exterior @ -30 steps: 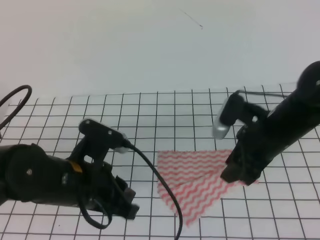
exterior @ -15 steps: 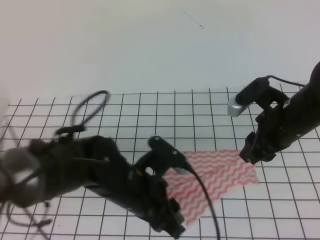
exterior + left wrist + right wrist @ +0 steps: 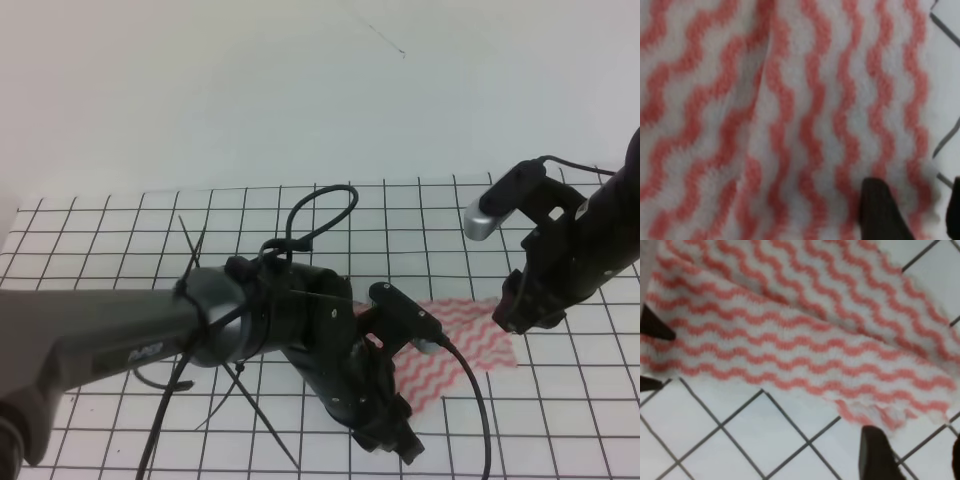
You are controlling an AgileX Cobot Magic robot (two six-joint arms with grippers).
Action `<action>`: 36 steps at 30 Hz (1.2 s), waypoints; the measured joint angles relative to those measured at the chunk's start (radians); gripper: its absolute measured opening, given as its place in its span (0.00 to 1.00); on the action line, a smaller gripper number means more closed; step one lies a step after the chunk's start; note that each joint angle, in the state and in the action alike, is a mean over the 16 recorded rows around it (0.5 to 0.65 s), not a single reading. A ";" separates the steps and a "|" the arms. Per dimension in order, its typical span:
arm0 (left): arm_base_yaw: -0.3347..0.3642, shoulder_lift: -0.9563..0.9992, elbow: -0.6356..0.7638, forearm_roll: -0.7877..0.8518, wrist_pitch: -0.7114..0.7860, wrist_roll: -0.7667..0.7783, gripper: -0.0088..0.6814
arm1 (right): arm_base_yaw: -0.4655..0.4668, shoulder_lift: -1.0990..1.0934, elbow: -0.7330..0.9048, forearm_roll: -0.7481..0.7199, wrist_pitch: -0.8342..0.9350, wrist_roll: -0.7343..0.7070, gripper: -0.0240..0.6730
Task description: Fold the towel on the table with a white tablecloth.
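Jaws first: on both arms you can see two dark fingertips set apart at the bottom of each wrist view, with nothing between them, so both read as parted and holding no cloth. Your left gripper (image 3: 912,215) hovers low over the towel's striped surface near one edge; your right gripper (image 3: 915,455) sits just off a frayed corner, over bare grid.

Now work down from the biggest thing. The table (image 3: 90,250) fills the lower half of the high view, covered by the white tablecloth (image 3: 120,215) with its black square grid, which gives you a handy reference for lining up edges.

Next, your left arm (image 3: 250,325) reaches well across the middle and hides much of the cloth from above, so rely on the wrist views for detail there. Your right arm (image 3: 570,260) stands at the towel's right side, its tip close to the cloth's right edge.

The towel (image 3: 470,335) lies flat on the tablecloth right of centre, between the two arms. It looks already doubled over: the right wrist view shows one layer lying slantwise over another, and the left wrist view shows a crease running down the stripes.

My reading is that each arm is placed at its own end so the next fold can be lifted evenly. Watch the thin cloth; a one-sided pinch may drag it rather than lift it.
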 joint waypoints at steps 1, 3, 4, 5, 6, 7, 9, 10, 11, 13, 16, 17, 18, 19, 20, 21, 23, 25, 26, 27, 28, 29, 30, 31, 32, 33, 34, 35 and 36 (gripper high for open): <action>0.000 0.010 -0.008 0.006 0.006 -0.005 0.41 | 0.000 0.000 0.000 -0.002 0.002 0.001 0.49; 0.000 0.025 -0.020 0.020 0.017 -0.013 0.37 | 0.000 0.001 0.000 -0.004 0.007 0.002 0.49; 0.000 0.031 -0.025 0.026 0.022 -0.016 0.34 | 0.000 0.001 0.000 -0.005 0.008 0.002 0.49; 0.000 0.035 -0.028 0.031 0.026 -0.017 0.32 | 0.000 0.001 0.000 -0.006 0.010 0.003 0.49; 0.000 0.039 -0.030 0.036 0.030 -0.018 0.29 | 0.000 0.001 0.000 -0.006 0.011 0.004 0.49; 0.000 0.041 -0.031 0.040 0.032 -0.018 0.26 | 0.000 0.001 0.000 -0.007 0.012 0.005 0.49; 0.000 0.043 -0.032 0.045 0.037 -0.018 0.21 | 0.000 0.001 0.000 -0.007 0.014 0.006 0.49; 0.000 0.043 -0.032 0.047 0.040 -0.018 0.18 | 0.000 0.001 0.000 -0.007 0.014 0.007 0.49; 0.000 0.042 -0.033 0.050 0.044 -0.018 0.16 | 0.000 0.001 0.000 -0.007 0.014 0.008 0.49; 0.000 0.040 -0.036 0.054 0.053 -0.018 0.11 | 0.000 0.001 0.000 -0.007 0.014 0.009 0.49; 0.000 0.033 -0.045 0.057 0.070 -0.019 0.07 | 0.000 0.000 0.000 -0.007 0.014 0.011 0.49; -0.001 0.031 -0.049 0.058 0.077 -0.020 0.07 | 0.000 0.000 0.000 -0.007 0.014 0.012 0.49; -0.001 0.028 -0.053 0.058 0.084 -0.021 0.08 | 0.000 0.000 0.000 -0.007 0.014 0.012 0.49; -0.002 0.025 -0.058 0.059 0.092 -0.023 0.11 | 0.000 0.000 0.000 -0.007 0.014 0.014 0.49; -0.004 0.022 -0.062 0.060 0.099 -0.025 0.13 | 0.000 -0.001 0.000 -0.007 0.014 0.014 0.49; -0.006 0.019 -0.067 0.063 0.106 -0.029 0.16 | 0.000 -0.001 0.000 -0.007 0.014 0.015 0.49; -0.013 0.013 -0.076 0.077 0.120 -0.042 0.21 | 0.000 -0.001 0.000 -0.007 0.014 0.017 0.49; -0.024 0.008 -0.084 0.103 0.132 -0.065 0.27 | 0.000 -0.001 0.000 -0.007 0.014 0.018 0.49; -0.031 0.006 -0.088 0.122 0.137 -0.081 0.29 | 0.000 -0.001 0.000 -0.007 0.014 0.019 0.49; -0.040 0.004 -0.091 0.143 0.141 -0.100 0.32 | 0.000 -0.001 0.000 -0.007 0.014 0.020 0.49; -0.048 0.002 -0.094 0.165 0.144 -0.119 0.34 | 0.000 -0.001 0.000 -0.008 0.014 0.021 0.49; -0.057 0.001 -0.097 0.188 0.147 -0.138 0.37 | 0.000 -0.001 0.000 -0.008 0.014 0.022 0.49; -0.067 0.000 -0.099 0.210 0.149 -0.158 0.39 | 0.000 -0.001 0.000 -0.008 0.014 0.023 0.49; -0.077 0.000 -0.100 0.232 0.150 -0.177 0.41 | 0.000 -0.002 0.000 -0.008 0.014 0.024 0.49; -0.087 0.000 -0.101 0.254 0.150 -0.196 0.42 | 0.000 0.000 0.000 -0.009 0.014 0.025 0.49; -0.096 0.001 -0.101 0.276 0.149 -0.214 0.43 | 0.000 -0.001 0.000 -0.009 0.014 0.026 0.49; -0.106 0.002 -0.101 0.297 0.147 -0.232 0.43 | 0.000 -0.001 0.000 -0.009 0.014 0.027 0.49; -0.114 0.004 -0.101 0.318 0.145 -0.249 0.43 | 0.000 -0.001 0.000 -0.009 0.014 0.028 0.49; -0.123 0.006 -0.101 0.339 0.143 -0.266 0.43 | 0.000 -0.001 0.000 -0.010 0.014 0.029 0.49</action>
